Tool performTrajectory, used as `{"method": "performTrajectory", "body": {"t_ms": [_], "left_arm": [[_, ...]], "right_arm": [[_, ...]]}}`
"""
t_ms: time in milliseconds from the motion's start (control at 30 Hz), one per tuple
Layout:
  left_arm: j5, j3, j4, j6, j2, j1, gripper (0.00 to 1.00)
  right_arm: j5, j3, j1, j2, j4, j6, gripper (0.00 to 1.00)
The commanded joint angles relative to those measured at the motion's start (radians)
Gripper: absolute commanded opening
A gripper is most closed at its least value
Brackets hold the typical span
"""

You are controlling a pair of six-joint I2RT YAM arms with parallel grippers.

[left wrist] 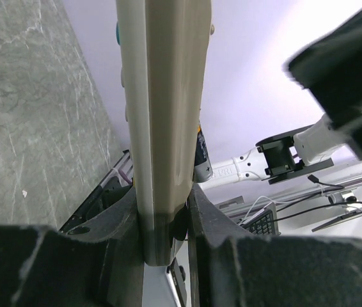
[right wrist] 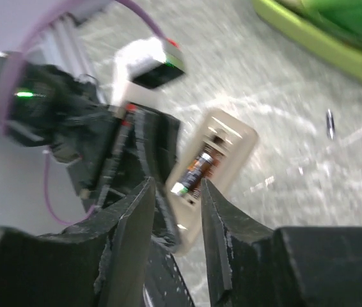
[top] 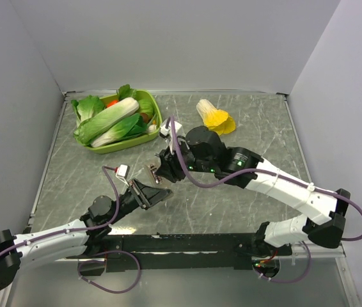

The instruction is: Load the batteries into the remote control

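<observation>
Loading half done, I judge: left jaws clamp remote (left wrist: 168,128); one battery (right wrist: 197,167) seated just ahead of narrow, empty right jaws; second battery (right wrist: 330,123), probably, on desk (right wrist: 283,77) beyond.

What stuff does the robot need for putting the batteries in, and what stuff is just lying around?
For the job:
- remote, gripped by the left claw
- battery, sitting in the remote's open back
- right claw, open just above it

Just lying about:
- green tray with vegetables
- yellow cabbage
</observation>
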Motion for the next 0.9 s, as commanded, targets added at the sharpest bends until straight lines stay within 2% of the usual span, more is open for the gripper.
{"method": "performTrajectory", "body": {"t_ms": [0,433,867], "left_arm": [[-0.014,0.004,0.051,0.015,-0.011,-0.003,0.01],[-0.004,0.012,0.063,0.024,0.0,-0.004,0.01],[0.006,0.014,0.063,0.026,-0.006,-0.003,0.01]], "right_arm": [[0.078,0.021,0.012,0.039,-0.072,0.097,0.41],[0.029,0.045,0.015,0.128,-0.024,0.121,0.31],[-0.008,0.064,0.015,0.182,-0.021,0.117,0.27]]}}
